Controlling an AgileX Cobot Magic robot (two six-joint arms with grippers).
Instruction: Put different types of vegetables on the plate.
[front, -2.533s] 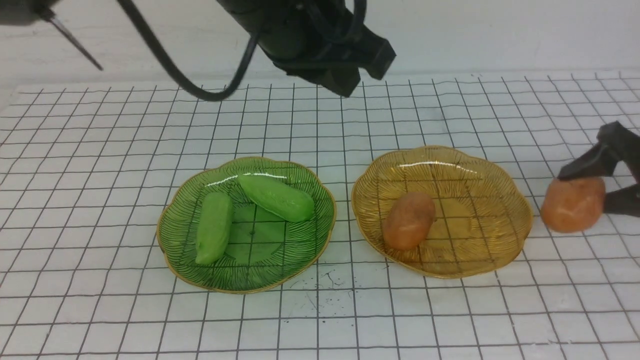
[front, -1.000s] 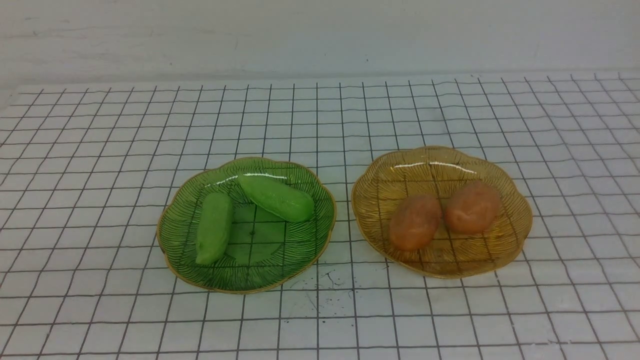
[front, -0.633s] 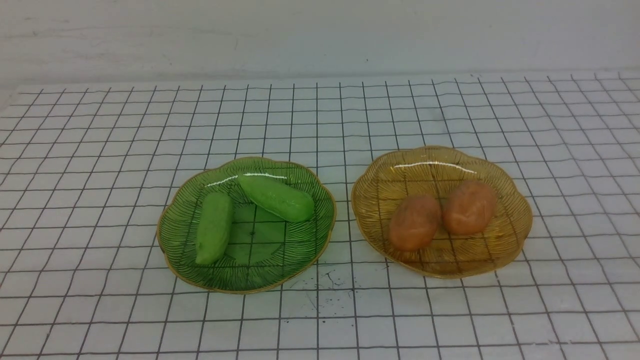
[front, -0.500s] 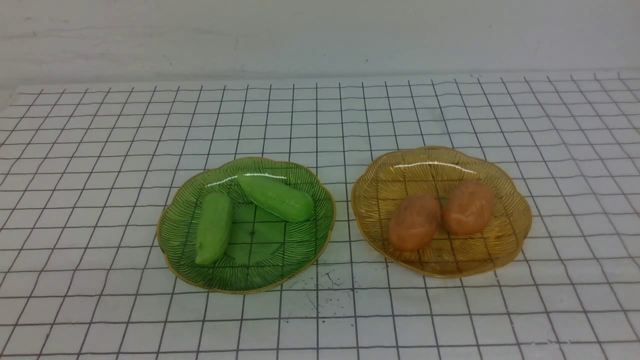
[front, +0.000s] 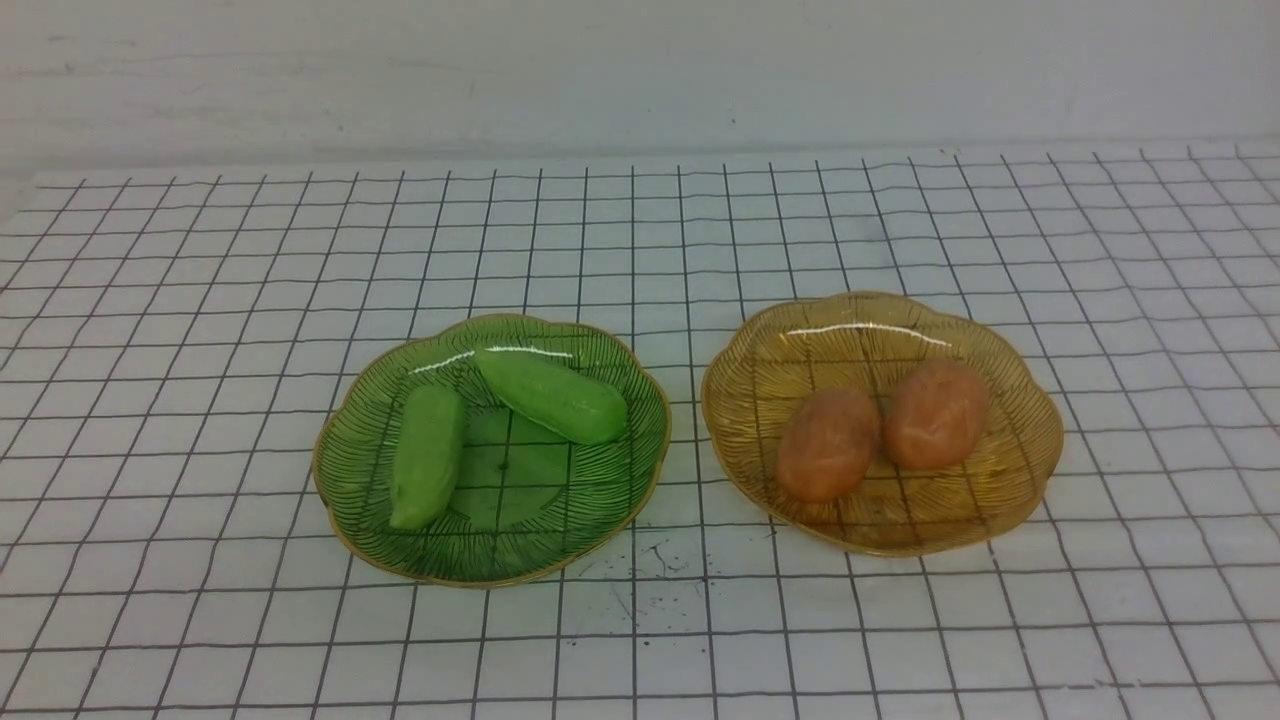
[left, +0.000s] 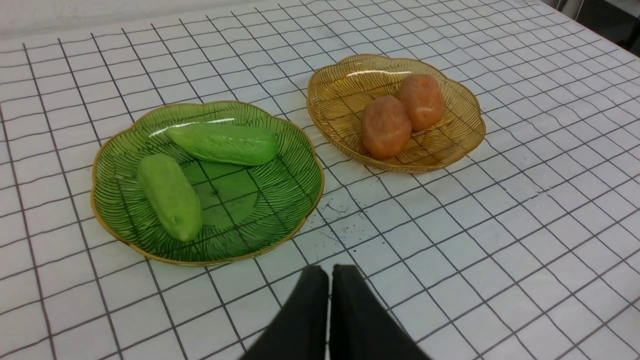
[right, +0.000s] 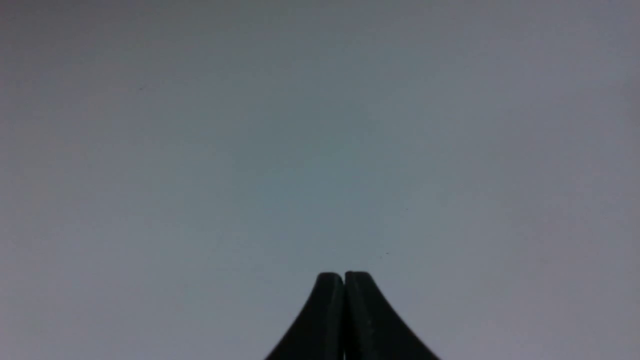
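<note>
Two light-green cucumbers lie in the green plate. Two orange-brown potatoes lie side by side, touching, in the amber plate. Both plates and all vegetables also show in the left wrist view: cucumbers, potatoes. My left gripper is shut and empty, held back above the mat on the near side of the plates. My right gripper is shut and empty, facing a plain grey surface. Neither gripper shows in the front view.
The plates sit on a white mat with a black grid. A grey wall runs along the back edge. Small black specks mark the mat in front of the green plate.
The right gripper carried the second potato from the mat into the amber plate, let go and withdrew. Both arms left the front view. Nothing has moved in the last second.
</note>
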